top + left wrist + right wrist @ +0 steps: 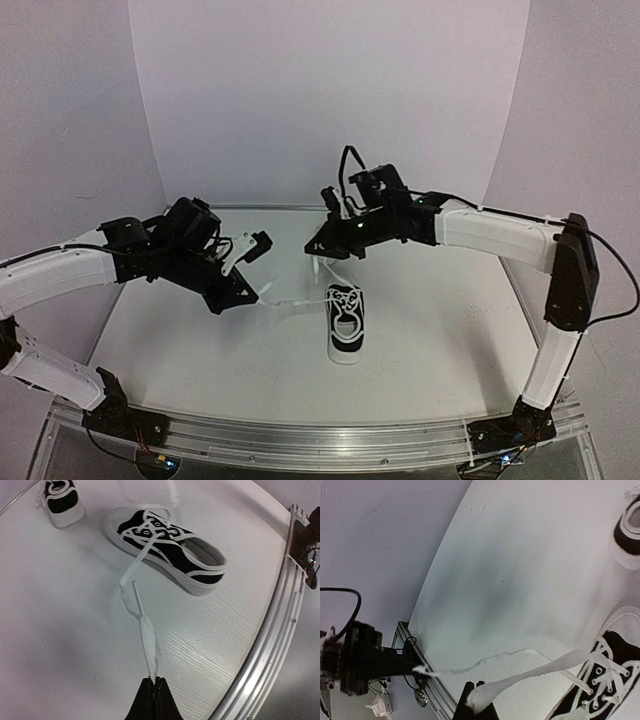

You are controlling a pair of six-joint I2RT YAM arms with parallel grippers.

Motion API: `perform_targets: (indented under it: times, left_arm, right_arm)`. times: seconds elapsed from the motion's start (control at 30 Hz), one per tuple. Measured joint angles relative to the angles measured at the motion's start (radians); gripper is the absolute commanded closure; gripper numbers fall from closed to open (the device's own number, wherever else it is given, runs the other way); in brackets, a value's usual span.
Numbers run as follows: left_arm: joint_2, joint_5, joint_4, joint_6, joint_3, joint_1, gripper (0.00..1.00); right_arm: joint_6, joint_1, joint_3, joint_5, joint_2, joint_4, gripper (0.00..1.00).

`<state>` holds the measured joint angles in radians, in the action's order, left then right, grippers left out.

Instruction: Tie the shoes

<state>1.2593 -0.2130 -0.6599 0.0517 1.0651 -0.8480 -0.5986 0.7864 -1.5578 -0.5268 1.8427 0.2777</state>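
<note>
One black shoe (pixel 347 325) with a white sole lies mid-table, toe toward the back. Its two white laces are drawn out sideways. My left gripper (pixel 154 680) is shut on the end of one lace (pixel 147 635), which runs slack back to that shoe (pixel 167 547). In the top view the left gripper (pixel 256 291) sits left of the shoe. My right gripper (pixel 477 700) is shut on the other lace (pixel 545 667), above and behind the shoe (pixel 610 680); in the top view this gripper (pixel 312 248) hangs over the shoe's far side. The second shoe (pixel 60 502) stands farther back.
The aluminium rail (pixel 320 435) runs along the table's near edge, close beside the left gripper in its wrist view (pixel 280 630). The second shoe (pixel 630 530) sits near the back of the white tabletop (pixel 200 340). White walls close off the back and sides.
</note>
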Motion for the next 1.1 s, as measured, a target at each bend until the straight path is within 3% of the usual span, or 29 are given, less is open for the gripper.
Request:
perform_targets:
  times: [0.2, 0.47, 0.77, 0.9, 1.1]
  left_arm:
    - [-0.093, -0.016, -0.008, -0.104, -0.104, -0.079, 1.00]
    - [-0.181, 0.004, -0.039, -0.177, -0.138, -0.096, 1.00]
    - [-0.117, 0.000, -0.023, -0.166, -0.138, -0.096, 1.00]
    - [-0.079, -0.004, -0.008, -0.145, -0.138, -0.096, 1.00]
    - [-0.071, -0.004, 0.016, -0.125, -0.138, -0.096, 1.00]
  right_arm:
    - [0.007, 0.072, -0.154, 0.001, 0.217, -0.022, 0.98]
    - [0.004, 0.148, -0.236, -0.018, 0.392, -0.014, 0.54]
    - [0.026, 0.128, -0.223, -0.055, 0.309, 0.049, 0.43]
    - [0.023, 0.087, -0.172, -0.094, 0.205, 0.056, 0.25]
    - [0.026, 0.040, -0.150, -0.172, 0.151, 0.062, 0.15]
